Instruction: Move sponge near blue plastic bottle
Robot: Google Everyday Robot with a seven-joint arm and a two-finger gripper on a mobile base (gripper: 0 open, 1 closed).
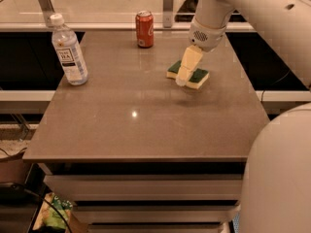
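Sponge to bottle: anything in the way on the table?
No. The camera view shows only bare table between the sponge and the bottle. The can stands farther back, off that line. The gripper is at the sponge.

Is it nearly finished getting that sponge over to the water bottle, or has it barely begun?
Barely begun. Done: the claw is over the sponge, on the table's right side. In hand: lowering the open claw to take hold. Left: the whole carry across, since the blue plastic bottle stands far off at the left edge, beyond the red can.
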